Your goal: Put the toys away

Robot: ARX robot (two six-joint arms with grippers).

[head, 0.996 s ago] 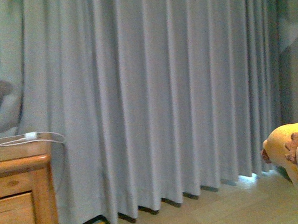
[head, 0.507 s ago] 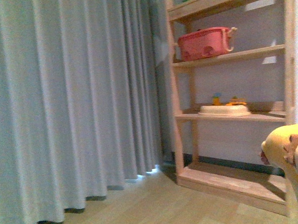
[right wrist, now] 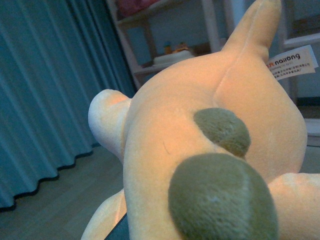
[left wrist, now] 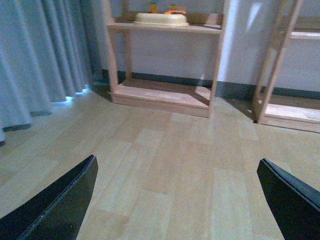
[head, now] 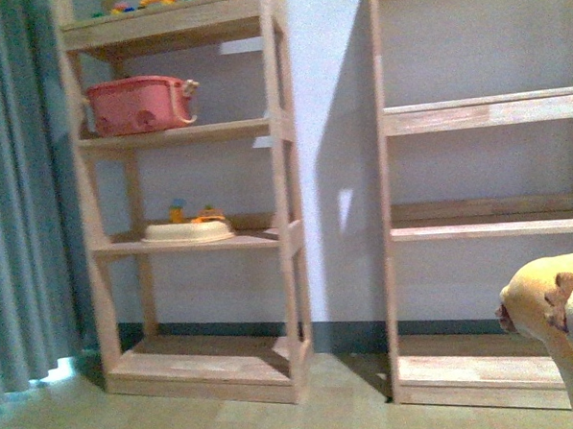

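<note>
**Plush up close on the right side, left pincer wide open over the floor**

Closest thing first: the orange-yellow plush toy (right wrist: 210,150) pretty much fills the right wrist view, pressed right up near the camera. You can see two brownish round patches on it, and a white tag (right wrist: 292,62) sticks out by a pointy bit. The right pincer is hidden behind all that fluff, so honestly can't tell if it's clenched or not. In the front view the plush toy (head: 561,325) pokes in at the lower right corner, up off the floor.

The left pincer (left wrist: 176,160) is released, with its two black fingers (left wrist: 60,210) spread far apart, nothing between them, just the pale wood floor (left wrist: 170,150) below.

Further back, two wooden racks stand side by side against the white wall (head: 330,126). The left rack (head: 284,176) has a cream dish (head: 187,233) on a middle shelf and a pink basket (head: 137,104) one shelf up. The right rack (head: 483,113) sits just beside it. A blue-grey curtain (head: 16,190) hangs at the far left, next to the left rack
</note>
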